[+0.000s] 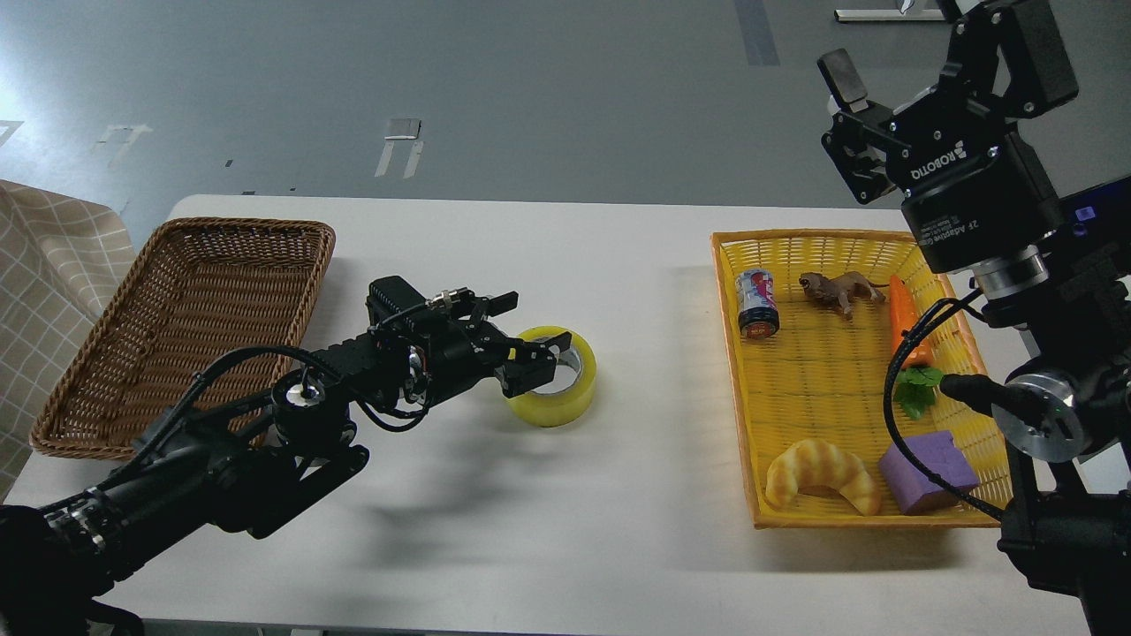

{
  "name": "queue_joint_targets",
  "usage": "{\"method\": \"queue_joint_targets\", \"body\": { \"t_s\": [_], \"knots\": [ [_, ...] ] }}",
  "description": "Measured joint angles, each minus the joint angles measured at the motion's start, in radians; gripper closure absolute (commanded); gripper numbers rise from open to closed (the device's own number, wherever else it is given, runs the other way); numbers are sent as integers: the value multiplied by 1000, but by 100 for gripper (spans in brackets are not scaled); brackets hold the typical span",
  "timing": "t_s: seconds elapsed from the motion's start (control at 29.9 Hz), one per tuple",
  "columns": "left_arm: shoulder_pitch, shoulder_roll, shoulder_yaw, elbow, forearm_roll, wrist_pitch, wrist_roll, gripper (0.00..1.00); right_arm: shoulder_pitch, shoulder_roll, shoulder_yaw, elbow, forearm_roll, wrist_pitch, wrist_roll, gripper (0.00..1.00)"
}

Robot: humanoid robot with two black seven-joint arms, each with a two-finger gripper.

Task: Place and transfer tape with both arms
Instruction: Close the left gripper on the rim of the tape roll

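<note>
The yellow tape [565,399] lies flat on the white table [565,530], a little left of centre, its pale core facing up. My left gripper [528,340] reaches in from the left at the roll's left side. It is open: one finger sits over the near-left rim and core, the other stands above and to the left of the roll. I cannot tell whether a finger touches the tape. My right gripper [853,124] is raised high at the upper right, above the yellow basket's far corner, open and empty.
A brown wicker basket [239,228] stands at the left, empty. A yellow basket [831,237] at the right holds a can [757,303], a toy lion [839,290], a carrot [906,318], a croissant [822,475] and a purple block [928,471]. Checked cloth [44,265] hangs at far left.
</note>
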Motion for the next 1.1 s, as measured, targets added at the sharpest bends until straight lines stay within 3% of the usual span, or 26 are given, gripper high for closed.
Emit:
{"method": "queue_joint_targets", "body": {
  "t_s": [1.1],
  "knots": [
    [-3,-49,2,138,0,-2,-12,4,-58,-2,3,1,-3,0,0,0]
  ]
}}
